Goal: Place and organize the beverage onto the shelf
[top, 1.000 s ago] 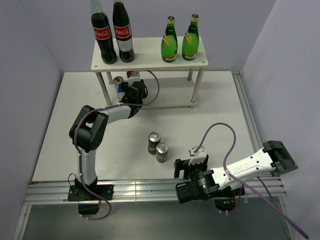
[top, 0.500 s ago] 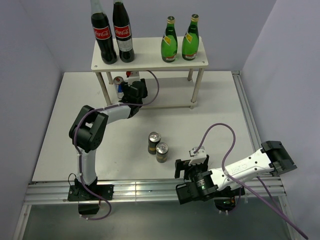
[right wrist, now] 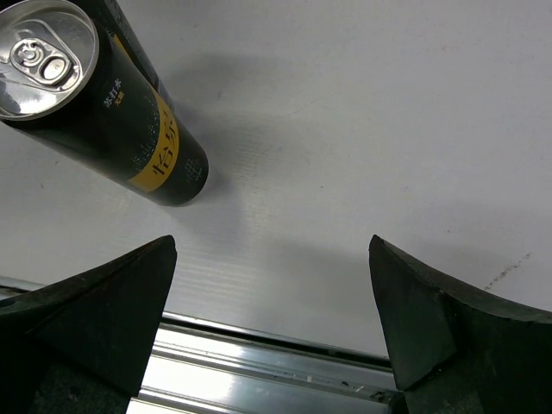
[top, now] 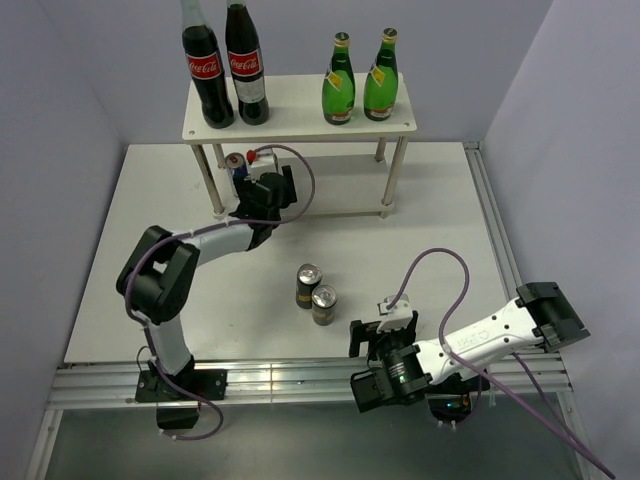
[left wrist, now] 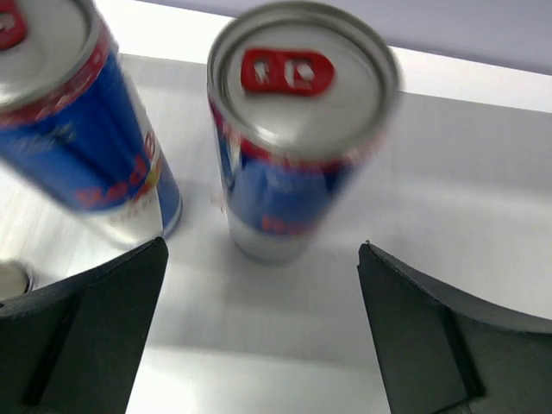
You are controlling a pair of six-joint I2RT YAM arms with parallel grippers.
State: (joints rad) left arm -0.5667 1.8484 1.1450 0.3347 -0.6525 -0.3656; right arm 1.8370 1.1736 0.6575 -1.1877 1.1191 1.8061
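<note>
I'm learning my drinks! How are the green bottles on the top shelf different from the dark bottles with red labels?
The green bottles are shorter; the cola bottles are taller. The green bottles have green glass and yellow labels; the cola bottles look dark with red labels. On the shelf, the green bottles stand to the right, the cola bottles to the left. Both pairs stand upright on the top board.

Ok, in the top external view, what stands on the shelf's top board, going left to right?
Left cola bottle → right cola bottle → left green bottle → right green bottle, all upright on the top board of the shelf.
</note>
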